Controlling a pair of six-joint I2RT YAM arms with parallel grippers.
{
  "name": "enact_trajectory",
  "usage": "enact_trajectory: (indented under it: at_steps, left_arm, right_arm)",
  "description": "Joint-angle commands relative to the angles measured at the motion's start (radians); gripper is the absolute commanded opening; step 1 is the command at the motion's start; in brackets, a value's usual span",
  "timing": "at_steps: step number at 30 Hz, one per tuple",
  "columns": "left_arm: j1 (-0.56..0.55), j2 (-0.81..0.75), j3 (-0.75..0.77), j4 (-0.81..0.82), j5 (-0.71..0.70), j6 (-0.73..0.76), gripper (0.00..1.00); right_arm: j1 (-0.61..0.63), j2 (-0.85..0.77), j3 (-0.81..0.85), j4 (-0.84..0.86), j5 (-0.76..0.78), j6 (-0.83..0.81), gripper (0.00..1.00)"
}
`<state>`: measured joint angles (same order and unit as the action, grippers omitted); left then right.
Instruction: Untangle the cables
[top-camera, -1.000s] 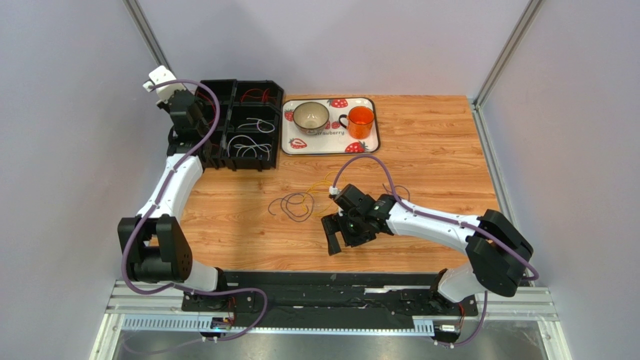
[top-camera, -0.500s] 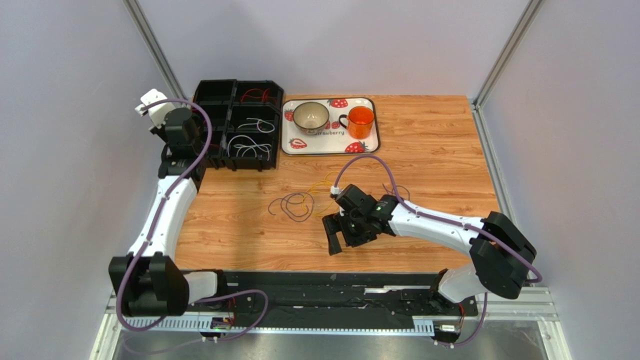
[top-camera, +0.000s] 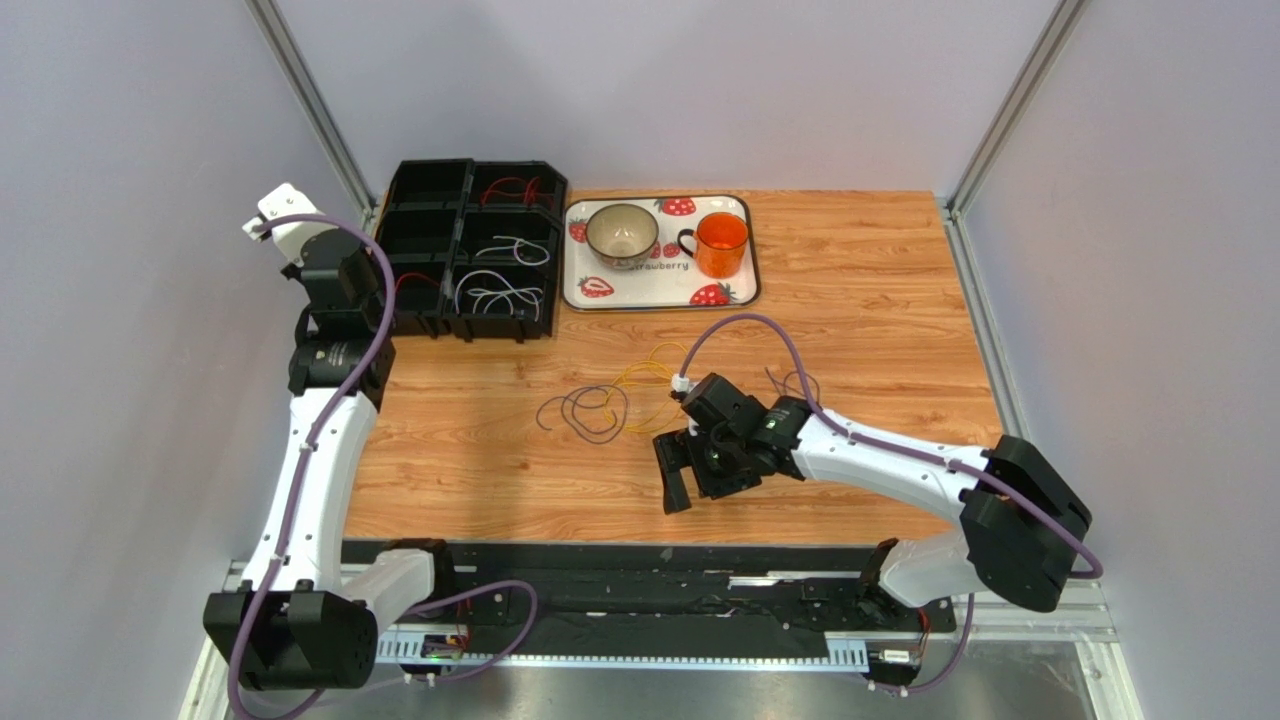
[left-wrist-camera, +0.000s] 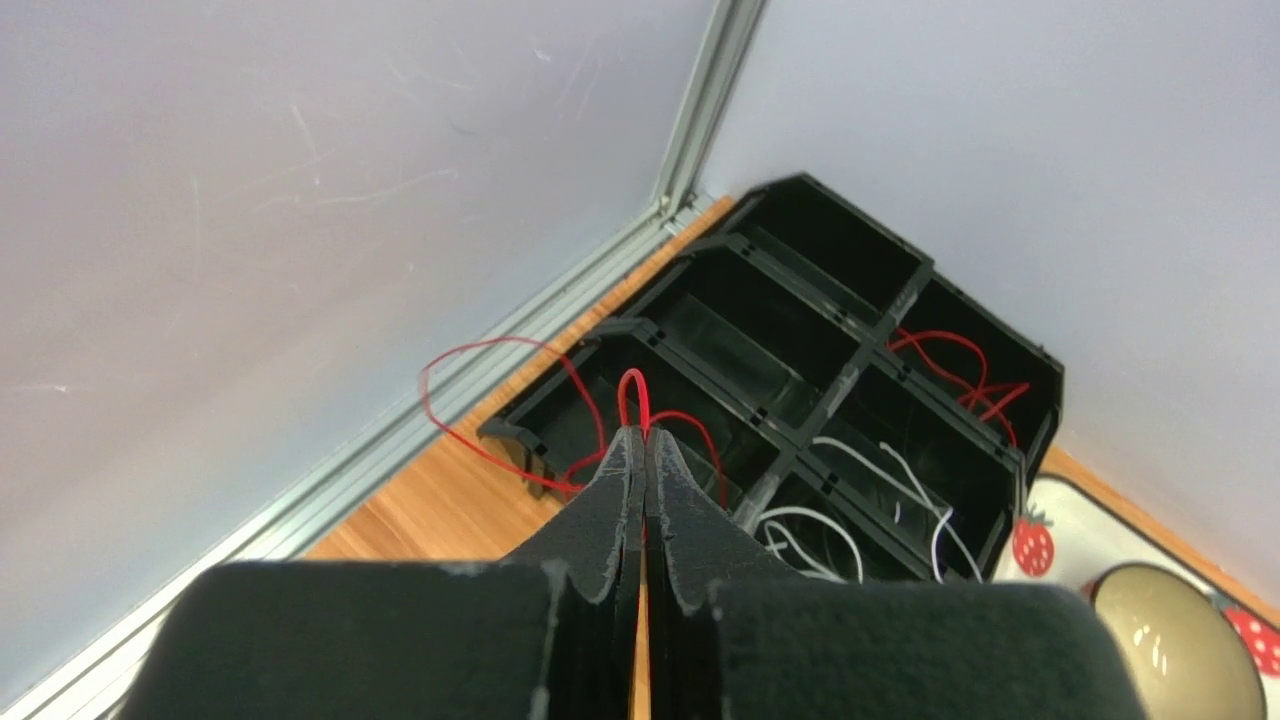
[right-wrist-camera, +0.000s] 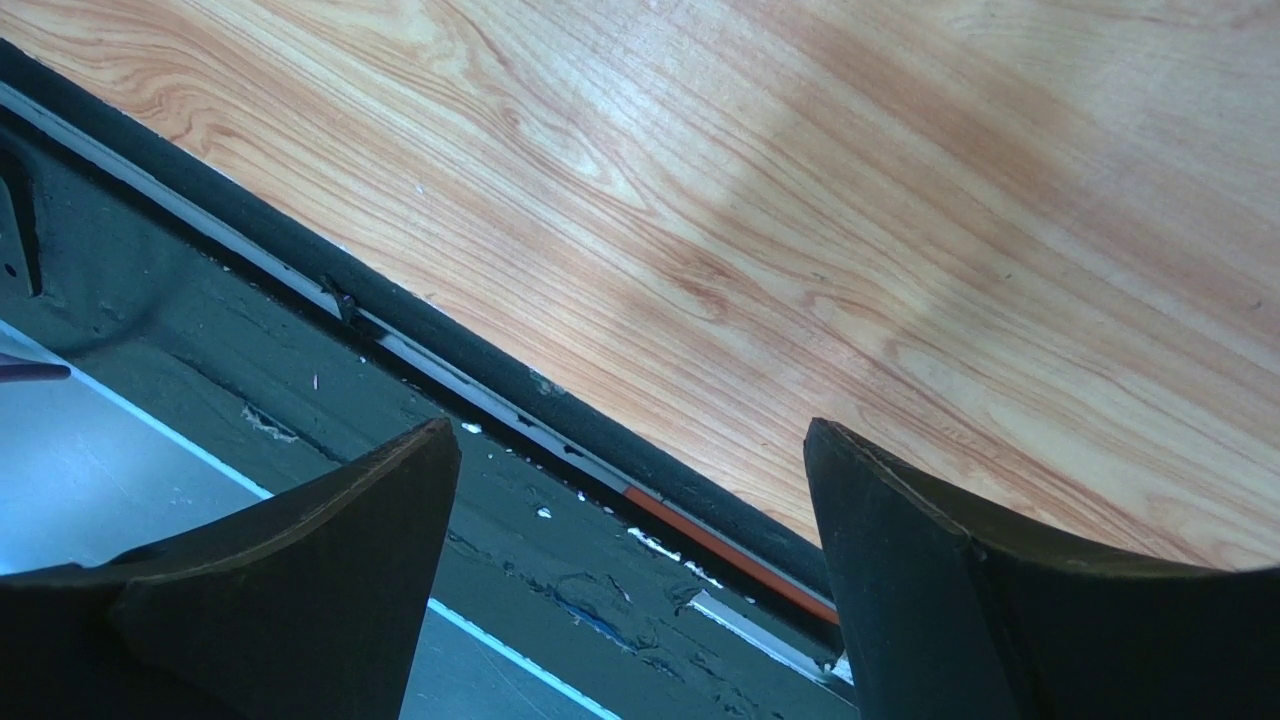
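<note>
At the left of the overhead view the left arm reached up beside the black compartment box. Its wrist view showed the left fingers pressed together, clamped on a red cable that rose from the tips in a short bend and swung out in a wide loop toward the left of that frame, over the corner of the box and the wood beside the wall. More red cables lay in the box's upper right compartment, and white cables lay curled in the two compartments below it. On the bench, near the centre of the overhead view, a loose tangle of dark cables lay flat, with thin yellow and orange strands just to its upper right and one more dark strand beside the right arm. The right fingers stood wide apart, to the lower right of the tangle and not touching it; between them the wrist view showed wood grain and the dark rail along the bench's front edge. At the top centre a strawberry-printed tray carried a bowl and an orange mug
</note>
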<state>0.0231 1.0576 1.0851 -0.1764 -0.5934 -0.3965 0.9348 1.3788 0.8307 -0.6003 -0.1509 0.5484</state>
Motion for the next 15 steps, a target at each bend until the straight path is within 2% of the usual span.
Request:
enact_trajectory:
  at_steps: [1, 6, 12, 15]
  left_arm:
    - [0.005, 0.008, 0.016, -0.054, 0.111, -0.024, 0.00]
    - [0.006, 0.096, 0.104, -0.113, 0.265, -0.064, 0.00]
    - [0.005, 0.171, 0.160, -0.012, 0.464, -0.022, 0.00]
    - [0.005, 0.209, 0.209, 0.005, 0.478, 0.007, 0.00]
  right_arm:
    - [0.007, -0.041, -0.013, 0.023, -0.001, 0.018, 0.90]
    - [0.006, -0.058, -0.030, 0.028, 0.004, 0.028, 0.90]
    - [0.006, -0.070, -0.042, 0.034, 0.007, 0.035, 0.90]
    - [0.006, -0.070, -0.047, 0.033, 0.010, 0.032, 0.90]
